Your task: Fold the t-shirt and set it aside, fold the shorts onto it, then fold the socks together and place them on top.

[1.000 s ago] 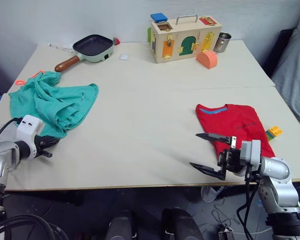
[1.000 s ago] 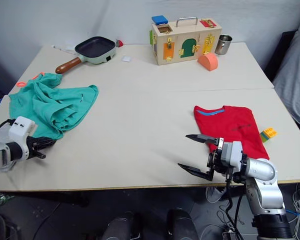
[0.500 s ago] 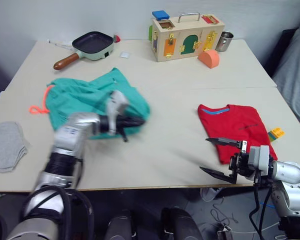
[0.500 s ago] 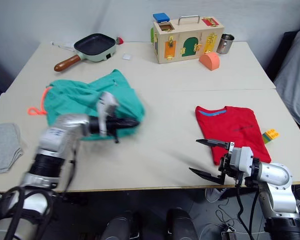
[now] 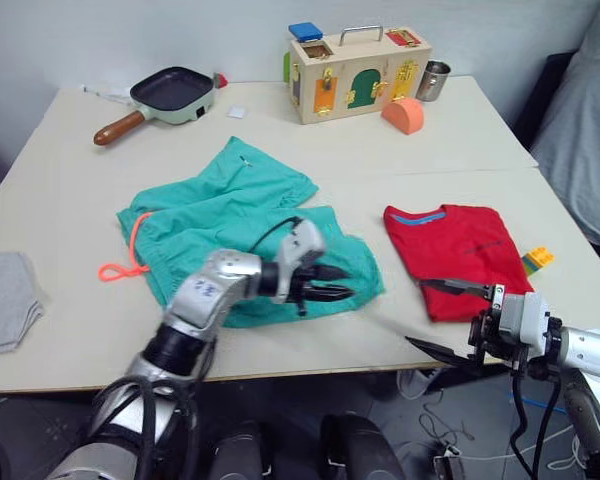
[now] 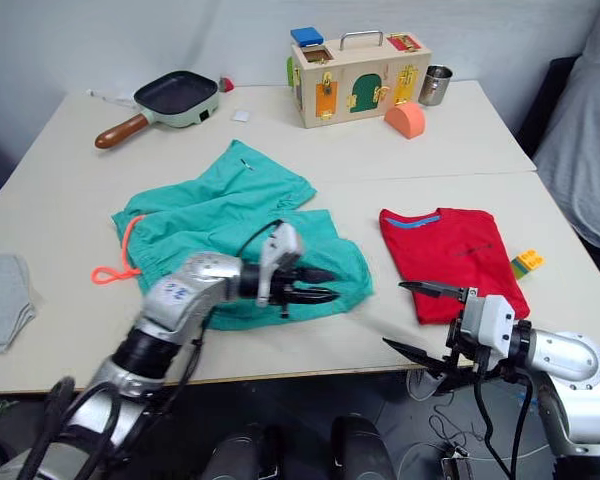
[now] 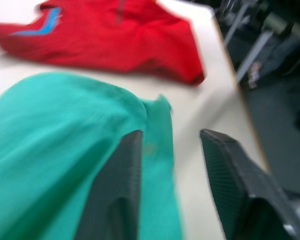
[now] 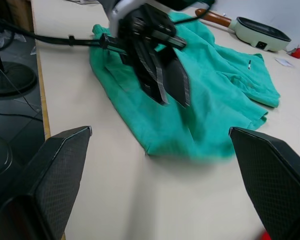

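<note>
The teal-green shorts (image 5: 230, 220) lie spread out mid-table, their orange drawstring (image 5: 128, 258) trailing to the left. My left gripper (image 5: 342, 282) hovers over their right front corner; its fingers (image 7: 122, 170) stand apart, with the hem beside one of them, so it is open. The red t-shirt (image 5: 465, 250) lies folded just right of the shorts, its blue neckband facing the far side. The grey socks (image 5: 5, 300) sit at the table's left front edge. My right gripper (image 5: 445, 320) is wide open and empty at the front edge, just before the t-shirt.
Along the back of the table stand a frying pan (image 5: 170, 90), a wooden latch box (image 5: 355, 70), a metal cup (image 5: 433, 80) and an orange block (image 5: 402, 115). Small toy bricks (image 5: 538, 258) lie right of the t-shirt. Grey cloth (image 5: 590, 130) hangs beyond the right edge.
My left arm swept the shorts from the table's left side to the middle, beside the t-shirt, and its fingers came apart. The socks now lie uncovered at the left. The camera view shifted.
</note>
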Available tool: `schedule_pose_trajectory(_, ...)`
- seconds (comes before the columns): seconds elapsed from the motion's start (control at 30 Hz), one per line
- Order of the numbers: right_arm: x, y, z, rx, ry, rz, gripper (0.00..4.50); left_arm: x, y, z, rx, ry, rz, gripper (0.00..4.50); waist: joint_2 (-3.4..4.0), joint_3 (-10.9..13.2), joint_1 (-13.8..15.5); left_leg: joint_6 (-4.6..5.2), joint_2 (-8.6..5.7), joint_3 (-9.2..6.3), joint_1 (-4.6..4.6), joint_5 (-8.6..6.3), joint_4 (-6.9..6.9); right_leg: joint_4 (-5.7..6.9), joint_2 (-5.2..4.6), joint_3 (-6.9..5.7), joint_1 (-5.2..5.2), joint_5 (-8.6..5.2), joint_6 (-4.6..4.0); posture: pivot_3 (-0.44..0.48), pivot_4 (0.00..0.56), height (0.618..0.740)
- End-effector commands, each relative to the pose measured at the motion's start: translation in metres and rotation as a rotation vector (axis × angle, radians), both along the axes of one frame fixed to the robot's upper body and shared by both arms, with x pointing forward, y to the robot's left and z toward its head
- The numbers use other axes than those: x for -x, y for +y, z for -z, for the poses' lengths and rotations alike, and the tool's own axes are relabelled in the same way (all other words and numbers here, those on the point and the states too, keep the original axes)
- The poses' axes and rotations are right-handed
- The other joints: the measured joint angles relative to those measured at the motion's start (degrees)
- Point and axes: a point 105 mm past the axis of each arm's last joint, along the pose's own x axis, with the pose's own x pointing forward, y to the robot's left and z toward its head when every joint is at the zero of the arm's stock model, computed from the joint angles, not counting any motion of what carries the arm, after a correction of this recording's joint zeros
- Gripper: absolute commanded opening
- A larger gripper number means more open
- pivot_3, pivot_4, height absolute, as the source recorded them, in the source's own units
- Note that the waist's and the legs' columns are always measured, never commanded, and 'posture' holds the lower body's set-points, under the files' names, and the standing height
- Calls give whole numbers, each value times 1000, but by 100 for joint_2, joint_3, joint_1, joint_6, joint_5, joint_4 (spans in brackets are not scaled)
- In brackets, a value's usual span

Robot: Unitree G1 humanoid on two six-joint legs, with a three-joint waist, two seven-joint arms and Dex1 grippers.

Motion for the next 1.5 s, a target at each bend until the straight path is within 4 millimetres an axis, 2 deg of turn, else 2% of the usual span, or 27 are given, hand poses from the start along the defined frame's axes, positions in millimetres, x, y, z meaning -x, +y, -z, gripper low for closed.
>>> schedule_pose_trajectory(0.03,-9,15,-11,53,-37,-53,4500,12,31,-27,-12,-138,46,2836,0,0,-8,0,-1,-3,0,0,0,0,-1,-2,1,0,-1,0,150,740)
schedule_pose_trajectory(0.1,-19,25,-11,109,-63,-82,4500,15,61,-24,-95,-166,12,2836,0,0,-37,1,-2,-4,-2,-1,-2,-2,-3,-2,1,-1,-1,0,150,740)
schedule_pose_trajectory(0.17,-28,36,-7,168,-66,-113,4500,19,90,-13,-221,-184,-29,2836,1,1,-60,1,-2,-3,-2,-4,-4,-3,-4,-2,-1,-2,-4,0,150,740)
schedule_pose_trajectory(0.2,-33,40,-3,208,-60,-122,4500,23,102,-6,-265,-158,-52,3005,3,2,-50,0,-2,-2,-2,-6,-6,-3,-4,-2,-3,-4,-7,0,150,740)
schedule_pose_trajectory(0.27,-40,43,6,281,-30,-142,4500,28,117,3,-336,-171,-85,3395,4,3,-36,-1,-1,-2,-3,-9,-8,-4,-5,-4,-6,-6,-11,0,150,740)
schedule_pose_trajectory(0.37,-47,40,27,433,27,-204,4500,27,137,13,-422,-240,-177,4321,6,4,-6,8,-6,-4,-10,-15,-3,-4,-12,-7,-8,-7,-12,0,150,740)
schedule_pose_trajectory(0.4,-50,38,32,468,40,-216,4500,28,143,16,-440,-232,-208,4463,5,4,4,16,-8,-5,-15,-20,-1,-6,-16,-9,-9,-7,-12,0,150,740)
schedule_pose_trajectory(0.57,-65,39,46,528,60,-221,4500,36,166,34,-545,-176,-280,4463,6,4,-39,27,-11,-3,-15,-28,1,-9,-24,-9,-7,-3,-6,0,150,740)
schedule_pose_trajectory(0.67,-73,48,50,524,54,-226,3866,40,175,43,-583,-134,-315,4500,11,1,-104,15,-5,3,-1,-25,-5,-5,-17,-6,-4,-4,-7,0,150,740)
schedule_pose_trajectory(0.73,-77,52,53,518,58,-217,3223,37,178,46,-598,-143,-337,4500,12,1,-118,8,-2,5,10,-21,-8,2,-13,-6,1,-5,-10,0,150,740)
schedule_pose_trajectory(0.83,-82,57,58,524,90,-198,2176,33,187,55,-624,-134,-386,3884,17,-3,-114,-4,-1,4,19,-15,-10,11,-13,-5,4,-6,-11,0,150,740)
schedule_pose_trajectory(1.03,-75,48,55,572,155,-234,117,50,195,62,-600,-40,-340,2103,51,-24,-115,-13,5,3,29,-18,-14,21,-13,-6,3,-2,-22,0,150,740)
schedule_pose_trajectory(1.07,-71,47,54,579,172,-247,0,52,197,62,-594,-32,-331,1787,56,-26,-114,-13,6,3,29,-18,-15,24,-13,-7,2,-4,-25,0,150,740)
schedule_pose_trajectory(1.27,-26,46,45,553,327,-372,0,72,204,53,-501,24,-273,16,62,-27,-98,-30,24,0,23,-32,-24,22,-1,-20,-8,-19,-50,0,150,740)
schedule_pose_trajectory(1.4,14,47,39,541,433,-471,0,102,200,41,-389,56,-111,16,65,-24,-104,-23,25,4,3,-46,-22,11,1,-23,-23,-21,-51,0,150,740)
schedule_pose_trajectory(1.5,37,52,36,513,497,-514,0,121,203,37,-364,94,-35,16,54,-18,-65,-16,26,3,-3,-62,-10,-2,0,-26,-20,-22,-49,0,150,740)
